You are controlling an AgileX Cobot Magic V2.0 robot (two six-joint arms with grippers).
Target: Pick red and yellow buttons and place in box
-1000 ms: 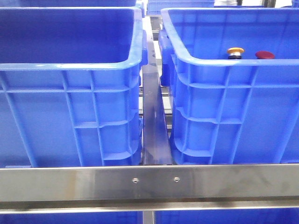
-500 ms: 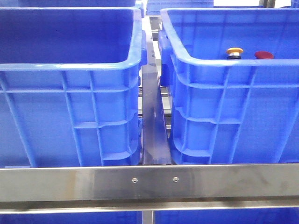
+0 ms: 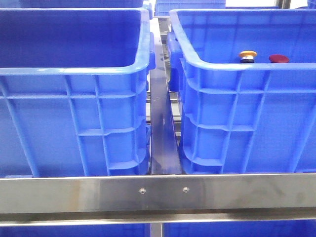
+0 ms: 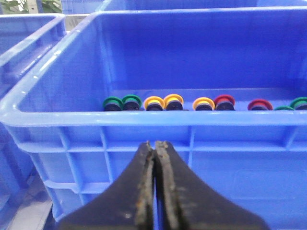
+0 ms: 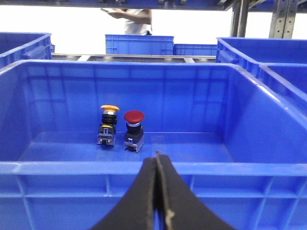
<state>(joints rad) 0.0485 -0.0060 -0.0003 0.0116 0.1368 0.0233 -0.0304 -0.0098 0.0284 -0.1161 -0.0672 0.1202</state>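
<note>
The left gripper (image 4: 156,191) is low, just outside the near wall of a blue crate (image 4: 144,117); its two black fingers (image 4: 139,191) are pressed flat together with nothing between them; they point at the crate's ribbed wall, below its thick rim; inside that crate, along the far floor, a row of round buttons stands side by side: green buttons (image 4: 122,102), yellow buttons (image 4: 164,102), then one more yellow, a red button (image 4: 224,101), another red one and more green at the end

The right gripper (image 5: 157,196) sits the same way, just outside the near rim of the box (image 5: 144,167); its fingers (image 5: 146,196) are closed tight on nothing; they point straight into the box; on the box floor, near the far wall, a yellow push button (image 5: 108,125) and a red push button (image 5: 134,130) stand upright, just beside each other, the yellow one on the left

From the front, two big blue crates stand side by side behind a shiny metal rail (image 3: 158,192) with two small screws; a metal strip (image 3: 162,128) runs back between them; the right one is the box (image 3: 247,113), and the tops of the yellow push button (image 3: 248,55) and red push button (image 3: 279,59) peek over its near rim; the left crate (image 3: 74,118) shows only bare blue walls from here; neither arm shows in this view; I can read no words or labels on anything
</note>
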